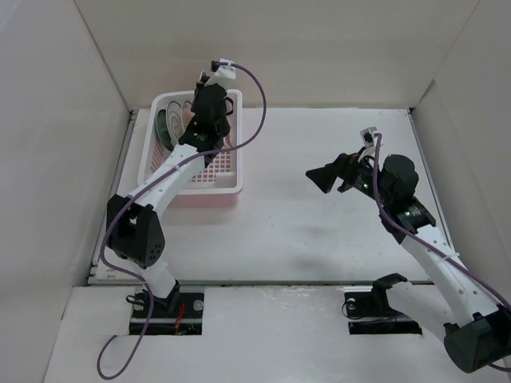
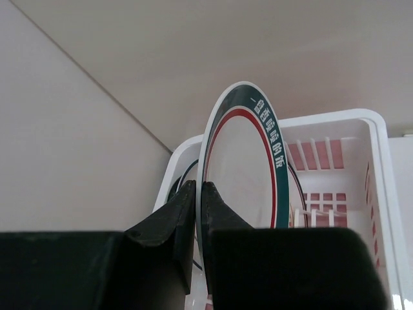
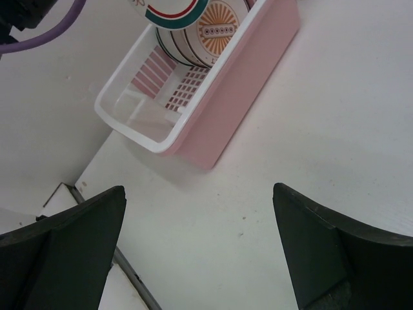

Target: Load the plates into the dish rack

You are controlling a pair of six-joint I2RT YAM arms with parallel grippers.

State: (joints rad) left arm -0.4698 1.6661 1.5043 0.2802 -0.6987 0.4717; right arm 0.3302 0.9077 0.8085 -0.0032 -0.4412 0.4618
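Observation:
The pink dish rack (image 1: 215, 179) with a white rim stands at the back left. My left gripper (image 1: 206, 112) is level, well above its far end. In the left wrist view that gripper (image 2: 197, 187) is shut on the edge of an upright white plate with a green rim (image 2: 242, 161). More plates stand on edge in the rack: a dark green one (image 1: 168, 128), a dark-ringed one (image 3: 184, 51) and an orange sunburst one (image 3: 216, 29). My right gripper (image 1: 321, 179) hovers open and empty above the table, right of the rack (image 3: 226, 90); its fingers (image 3: 97, 226) are spread wide.
Tall white walls enclose the table on the left, back and right. The near half of the rack (image 3: 139, 119) holds no plates. A purple cable (image 1: 255, 104) loops from the left wrist over the rack's right side.

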